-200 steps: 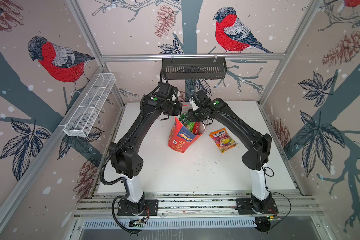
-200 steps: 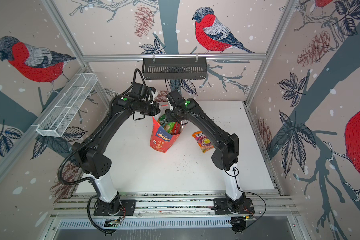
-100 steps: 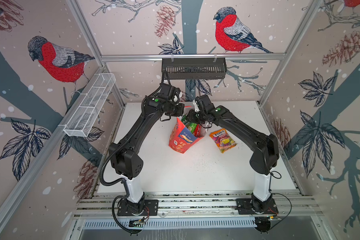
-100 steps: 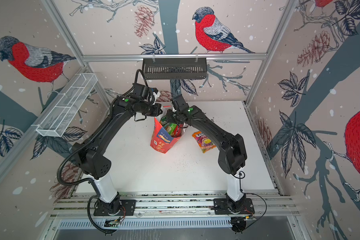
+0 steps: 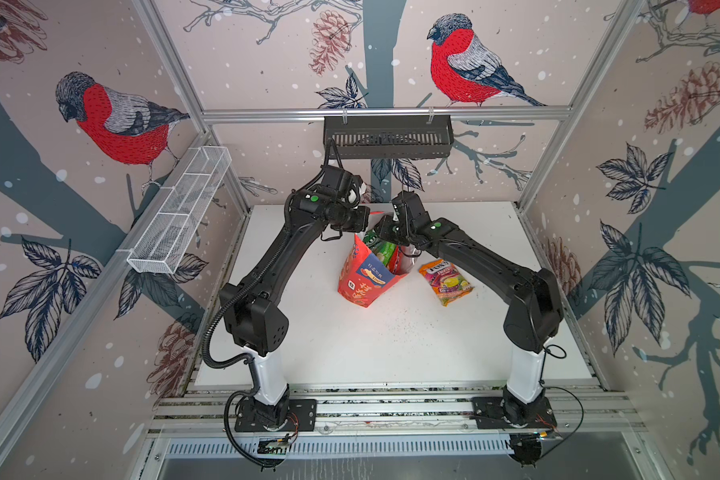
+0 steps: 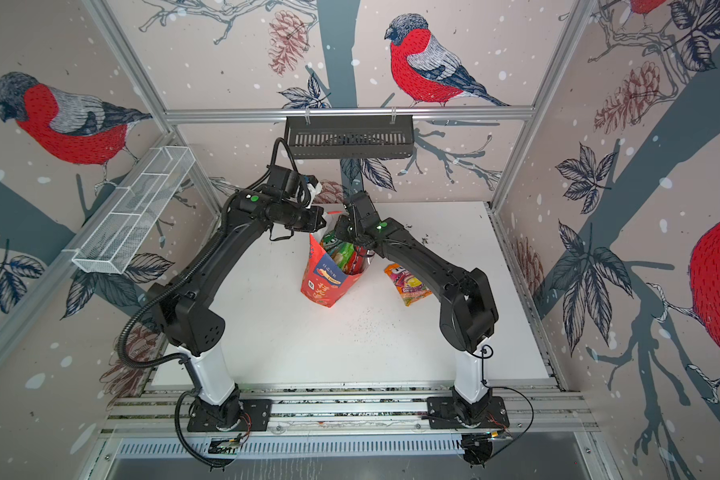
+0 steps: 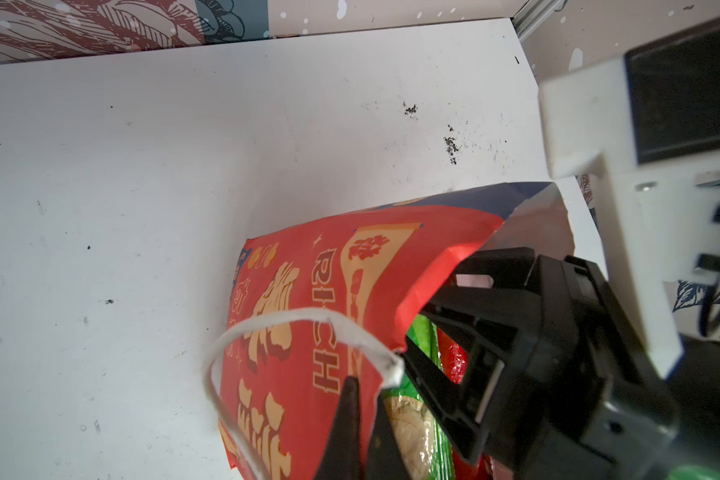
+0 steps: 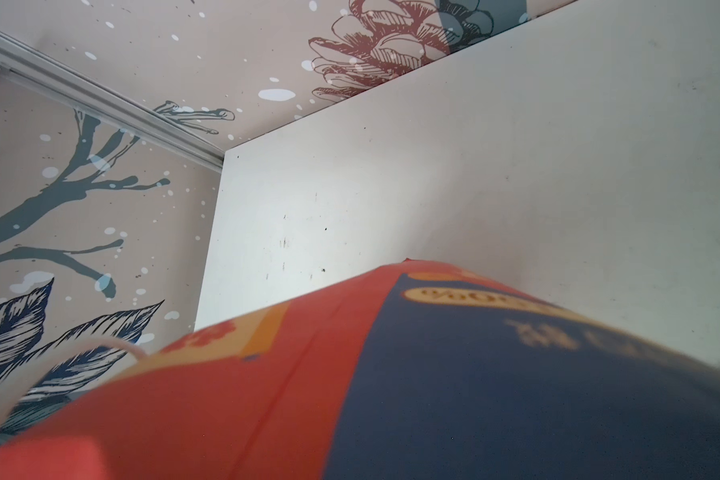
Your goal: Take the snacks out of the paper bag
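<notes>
Left claw (image 7: 364, 415) is clamped shut on the paper bag (image 5: 364, 278) rim; right claw (image 5: 385, 233), opening not discernible, sits in the mouth just above the upright green packet (image 5: 385, 252).

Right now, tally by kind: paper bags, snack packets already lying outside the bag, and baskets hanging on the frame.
paper bag: 1
snack packet lying outside it: 1
hanging baskets: 2, the white wire basket and the black basket
Total: 4
</notes>
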Robot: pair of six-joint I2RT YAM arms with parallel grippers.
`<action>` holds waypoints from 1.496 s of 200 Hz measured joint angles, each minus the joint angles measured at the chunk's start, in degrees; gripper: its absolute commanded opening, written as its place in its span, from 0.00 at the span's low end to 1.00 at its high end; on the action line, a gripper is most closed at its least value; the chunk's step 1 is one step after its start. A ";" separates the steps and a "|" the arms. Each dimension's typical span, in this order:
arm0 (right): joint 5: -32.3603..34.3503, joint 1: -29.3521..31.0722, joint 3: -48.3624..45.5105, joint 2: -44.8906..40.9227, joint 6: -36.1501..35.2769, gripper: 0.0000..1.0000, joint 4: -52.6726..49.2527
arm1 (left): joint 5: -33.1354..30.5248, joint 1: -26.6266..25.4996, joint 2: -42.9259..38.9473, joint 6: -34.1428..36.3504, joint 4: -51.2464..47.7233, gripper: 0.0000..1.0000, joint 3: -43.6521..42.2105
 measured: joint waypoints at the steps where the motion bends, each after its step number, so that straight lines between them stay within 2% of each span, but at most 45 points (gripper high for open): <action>1: 0.00 0.00 0.00 0.02 0.00 0.39 0.02 | 0.02 0.00 0.02 0.00 0.00 0.00 0.00; 86: 2.43 -0.02 0.35 3.41 1.29 0.37 2.38 | 2.32 0.00 0.83 0.13 0.15 0.00 0.50; 115: 2.80 -0.13 0.57 4.42 1.42 0.23 2.91 | 2.45 0.00 1.07 0.15 0.13 0.00 0.70; 167: 2.75 -0.20 0.87 4.00 1.33 0.04 2.89 | 2.51 0.02 2.60 0.17 -0.96 0.00 2.67; 244: 1.29 -1.20 -2.84 -2.69 -0.20 0.03 4.35 | 2.49 1.64 5.14 0.48 -1.70 0.00 5.79; 299: -2.60 -1.70 -4.59 -5.53 -2.60 0.03 4.70 | 2.86 2.40 5.84 1.27 -2.08 0.00 6.40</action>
